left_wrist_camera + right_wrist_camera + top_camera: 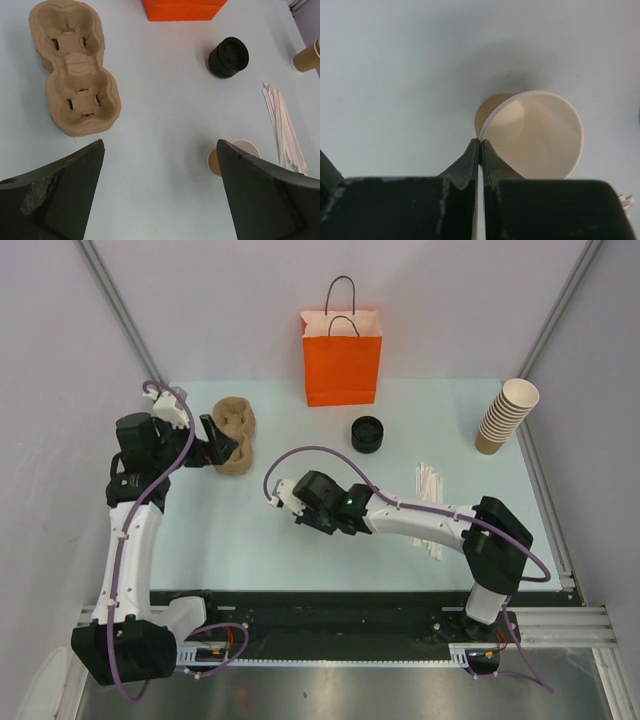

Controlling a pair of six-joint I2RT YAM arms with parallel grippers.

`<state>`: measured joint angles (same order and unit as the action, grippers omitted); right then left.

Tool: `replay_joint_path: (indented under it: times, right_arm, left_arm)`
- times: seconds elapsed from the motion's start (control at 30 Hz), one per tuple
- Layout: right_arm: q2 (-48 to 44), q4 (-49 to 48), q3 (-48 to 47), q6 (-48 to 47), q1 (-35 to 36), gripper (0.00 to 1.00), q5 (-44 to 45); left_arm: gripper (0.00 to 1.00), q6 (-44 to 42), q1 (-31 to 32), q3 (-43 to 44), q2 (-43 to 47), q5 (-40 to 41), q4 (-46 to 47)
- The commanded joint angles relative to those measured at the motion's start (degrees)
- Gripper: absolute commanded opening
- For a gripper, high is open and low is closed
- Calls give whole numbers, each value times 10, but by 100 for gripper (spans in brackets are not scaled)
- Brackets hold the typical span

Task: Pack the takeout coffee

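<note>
The right gripper is pinched on the rim of 1 lidless paper cup, with 1 finger inside the wall and 1 outside, over the middle of the table. The left gripper is spread wide and holds nothing, near the cardboard carrier with 2 wells. An orange bag stands at the far edge. A stack of black lids sits just in front of it, and a stack of cups is at the right.
</note>
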<state>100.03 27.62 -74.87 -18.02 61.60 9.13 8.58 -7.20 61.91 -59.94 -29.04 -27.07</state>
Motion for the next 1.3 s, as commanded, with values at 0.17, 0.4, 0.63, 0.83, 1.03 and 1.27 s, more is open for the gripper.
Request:
replay_joint_path:
  times: [0.17, 0.4, 0.63, 0.83, 1.03, 1.27]
  right_arm:
    - [-57, -18, 24, 37, 2, 14, -20]
    - [-60, -16, 34, 30, -1, 24, -13]
    - [-103, 11, -24, 4, -16, 61, -68]
    - [-118, 48, -134, 50, -141, 83, -226]
    - [18, 79, -291, 135, -347, 72, -240]
    - [111, 46, -355, 149, -431, 62, -165]
  left_arm:
    - [100, 13, 0, 4, -3, -15, 21]
    - [99, 15, 0, 11, -12, -18, 20]
    - [99, 14, 3, 9, -11, -34, 20]
    - [99, 6, 13, 15, -8, -25, 16]
    - [100, 8, 34, 13, -11, -17, 34]
    - [100, -30, 55, 56, -31, 19, 36]
